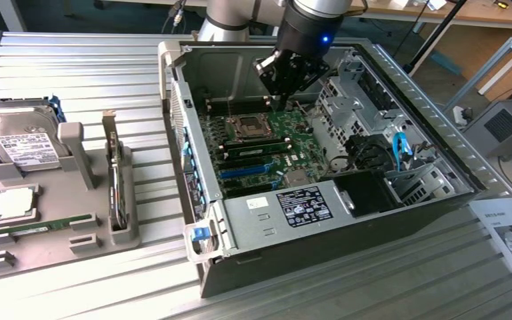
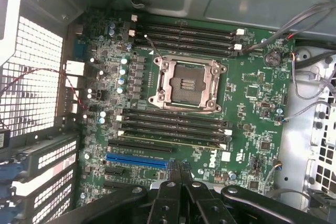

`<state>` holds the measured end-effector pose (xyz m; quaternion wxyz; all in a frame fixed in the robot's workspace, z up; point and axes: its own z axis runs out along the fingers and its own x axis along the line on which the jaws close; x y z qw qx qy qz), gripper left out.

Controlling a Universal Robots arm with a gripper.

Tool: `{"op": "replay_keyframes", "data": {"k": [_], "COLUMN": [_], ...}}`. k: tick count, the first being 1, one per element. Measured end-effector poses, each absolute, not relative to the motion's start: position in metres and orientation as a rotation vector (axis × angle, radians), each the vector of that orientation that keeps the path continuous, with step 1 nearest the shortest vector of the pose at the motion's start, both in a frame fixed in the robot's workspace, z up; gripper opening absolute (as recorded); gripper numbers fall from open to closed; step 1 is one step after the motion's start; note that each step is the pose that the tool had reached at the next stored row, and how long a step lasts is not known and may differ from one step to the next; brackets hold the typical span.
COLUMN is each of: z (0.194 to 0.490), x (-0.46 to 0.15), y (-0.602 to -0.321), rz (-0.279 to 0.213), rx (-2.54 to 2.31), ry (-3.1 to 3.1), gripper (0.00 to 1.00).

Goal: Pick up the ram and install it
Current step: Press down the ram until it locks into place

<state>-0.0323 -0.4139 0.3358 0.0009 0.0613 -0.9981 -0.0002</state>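
From the exterior view, we see the gripper (image 1: 285,100) hanging inside the open computer case (image 1: 434,127), above the motherboard (image 1: 269,143) near the empty CPU socket (image 1: 248,123). Its fingers look pressed together with nothing between them. One ram (image 1: 254,141) stick sits in a slot just below the socket, while a second ram stick (image 1: 38,227) lies in the grey fixture tray (image 1: 61,250) at the exterior view's left, below the hard drive (image 1: 21,137) and well apart from the arm. We judge that the stick in the board is already placed, and the step in hand is either finishing that placement or leaving it; which one, we cannot tell.

From the wrist view, the closed fingertips (image 2: 178,174) meet over the board beside the blue expansion slot (image 2: 137,159). The seated stick (image 2: 176,139) shows as a pale edge in one of the long black slots under the socket (image 2: 187,83). Whether its end latches have snapped shut is hard for us to make out.
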Motion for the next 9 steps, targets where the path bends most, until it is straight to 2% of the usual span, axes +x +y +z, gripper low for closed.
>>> {"op": "replay_keyframes", "data": {"k": [9], "z": [0.3357], "x": [-0.0322], "y": [-0.4139], "rz": [-0.001], "rx": [0.176], "ry": [-3.135], "gripper": [0.11]}}
